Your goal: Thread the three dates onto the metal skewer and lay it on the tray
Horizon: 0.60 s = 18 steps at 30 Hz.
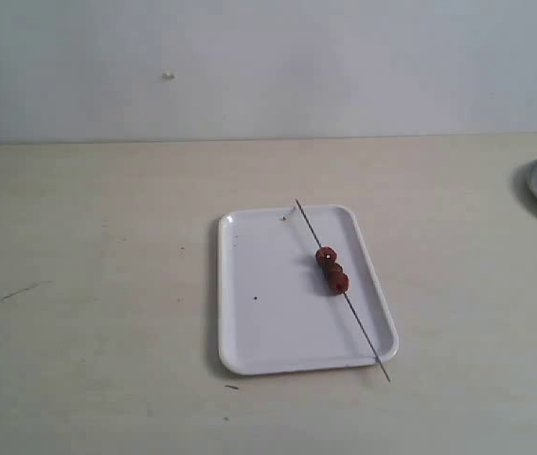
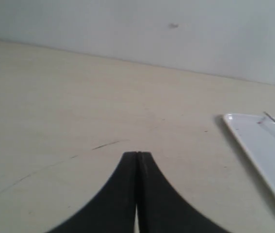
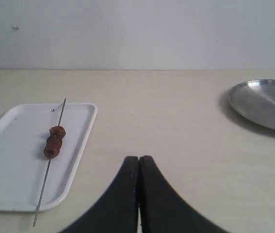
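In the left wrist view the left gripper (image 2: 137,154) is seen nearest, its two black fingers pressed flat together with nothing between them. It is held over the bare table (image 2: 55,121), well to the left of the tray (image 2: 258,141). In the right wrist view the right gripper (image 3: 138,158) is also seen pressed together and empty, placed right of the tray and nearer than the dish (image 3: 266,104).

The white tray is laid near the middle of the table, its long sides running near to far. The skewer (image 1: 364,332) is laid slantwise across the tray's right half. Its near end is carried past the near right corner and out over the table, and its far end is found just beyond the far rim, further left. The three dates (image 1: 331,268) are threaded on it, touching one another in a short row a little far of its middle, over the tray's floor close to the right rim. A small dark speck (image 1: 255,299) is seen on the floor left of the dates. A thin dark scratch (image 1: 22,289) is seen on the table well left of the tray.

Farther off, at the right edge, part of the silvery round dish is seen, well apart from the tray. Beyond the table's far edge a pale wall (image 1: 344,66) is seen, with one small mark (image 1: 168,76) toward the left.
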Available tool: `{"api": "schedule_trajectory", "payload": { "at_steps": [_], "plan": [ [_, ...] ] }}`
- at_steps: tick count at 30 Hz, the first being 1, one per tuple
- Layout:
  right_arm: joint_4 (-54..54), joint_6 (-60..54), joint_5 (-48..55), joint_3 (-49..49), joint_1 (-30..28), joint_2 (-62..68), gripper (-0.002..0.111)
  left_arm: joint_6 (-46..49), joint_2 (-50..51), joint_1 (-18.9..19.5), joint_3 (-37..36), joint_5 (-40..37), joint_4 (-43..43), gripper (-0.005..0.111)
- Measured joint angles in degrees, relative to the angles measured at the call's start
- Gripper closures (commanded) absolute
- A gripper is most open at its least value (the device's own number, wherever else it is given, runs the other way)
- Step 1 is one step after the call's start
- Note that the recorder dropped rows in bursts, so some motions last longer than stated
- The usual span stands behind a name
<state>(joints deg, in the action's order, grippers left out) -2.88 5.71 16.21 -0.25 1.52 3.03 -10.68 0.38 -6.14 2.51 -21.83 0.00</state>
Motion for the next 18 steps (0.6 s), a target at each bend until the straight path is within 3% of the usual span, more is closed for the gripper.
{"api": "schedule_trajectory", "payload": {
  "at_steps": [4,18],
  "plan": [
    [0.00,0.00,0.00,0.00,0.00,0.00,0.108,0.00,0.00,3.47,-0.83,-1.28,0.00,0.107],
    [0.00,0.00,0.00,0.00,0.00,0.00,0.108,0.00,0.00,3.72,-0.93,-2.12,0.00,0.107]
  ]
}}
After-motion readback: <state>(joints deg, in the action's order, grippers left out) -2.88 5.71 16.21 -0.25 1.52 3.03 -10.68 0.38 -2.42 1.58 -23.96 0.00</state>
